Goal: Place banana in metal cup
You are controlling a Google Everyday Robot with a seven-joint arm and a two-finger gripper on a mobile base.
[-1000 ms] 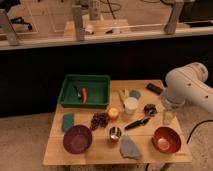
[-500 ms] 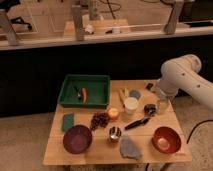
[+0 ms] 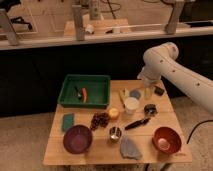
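The white arm reaches in from the right and bends down over the back right part of the wooden table. The gripper hangs behind and to the right of the white cup, well above the tabletop. Whether it is spread or pressed together cannot be told, and nothing can be seen in it.

The banana lies on the table just behind and to the left of the white cup, beside a small grey-blue disc that sits right behind the cup. The metal cup stands upright in front of the white cup and a little to its left, well apart from the banana.

An orange fruit sits just left of the white cup, towards the front, with a dark bunch of grapes further left. A green tray lies left of the white cup and further back, holding a carrot. A black utensil lies in front of the white cup. A purple bowl is at the front left of it, a red bowl at the front right, and a grey cloth straight in front near the table edge. A green sponge lies far to the left.
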